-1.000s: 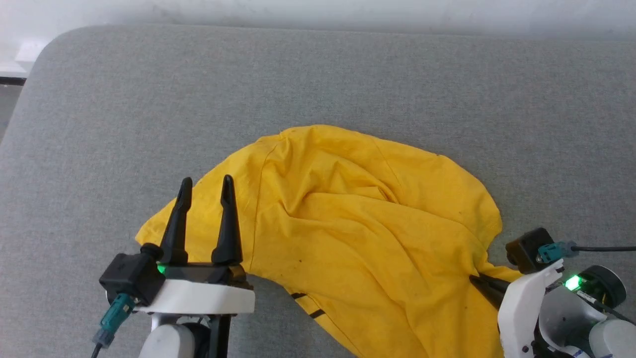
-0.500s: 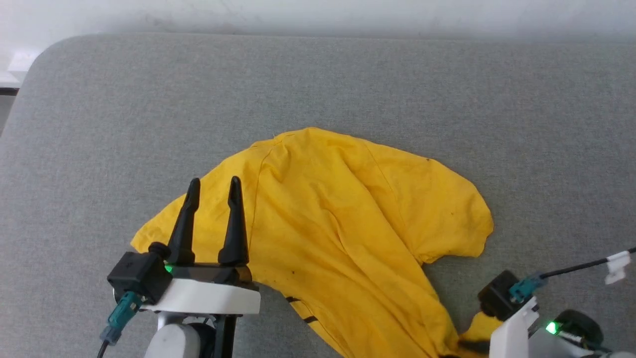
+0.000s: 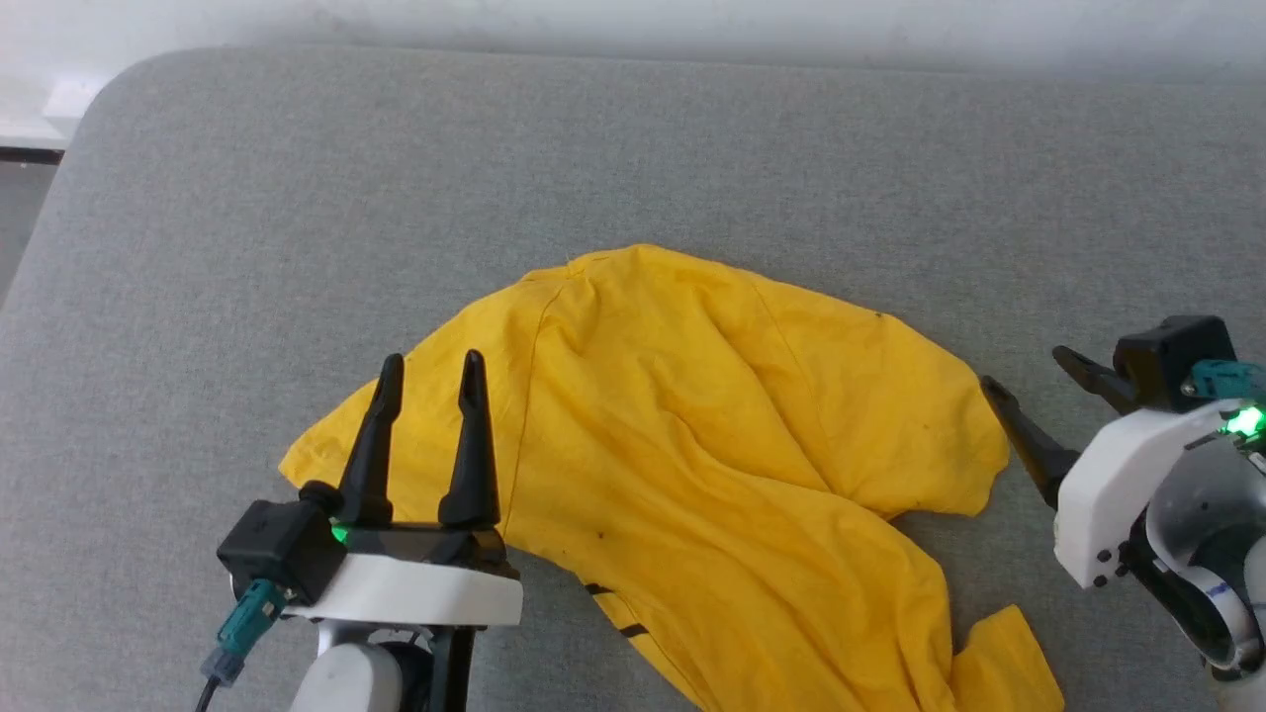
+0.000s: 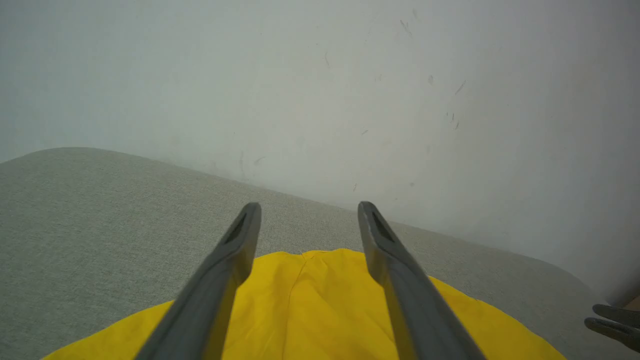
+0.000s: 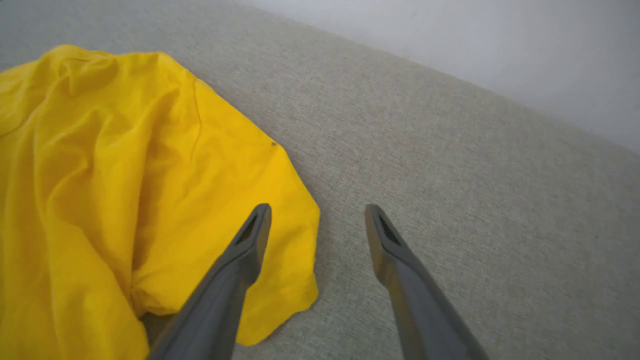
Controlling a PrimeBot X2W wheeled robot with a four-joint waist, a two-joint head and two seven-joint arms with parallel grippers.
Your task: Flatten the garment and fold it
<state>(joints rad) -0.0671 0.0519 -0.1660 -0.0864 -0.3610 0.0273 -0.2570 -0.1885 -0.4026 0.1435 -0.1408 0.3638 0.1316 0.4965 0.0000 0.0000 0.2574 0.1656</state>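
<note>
While the garment [image 3: 712, 465] lies rumpled across the middle of the grey cloth-covered desk [image 3: 633, 148], its near part running off the bottom of the head view, you are in the flattening step, with no fold begun. Your left gripper [image 3: 432, 358] hovers over the garment's left part, jaws wide and empty. Your right gripper [image 3: 1024, 366] stands just beside its right edge, jaws spread wide too and gripping nothing. Next, I judge, each gripper needs a hold on an outer edge so that you can pull the long diagonal creases out. A pale wall [image 3: 633, 20] runs behind the desk's far edge. The likeliest hindrance is the garment itself: a loose flap [image 3: 1009, 663] bunches at the near right.
</note>
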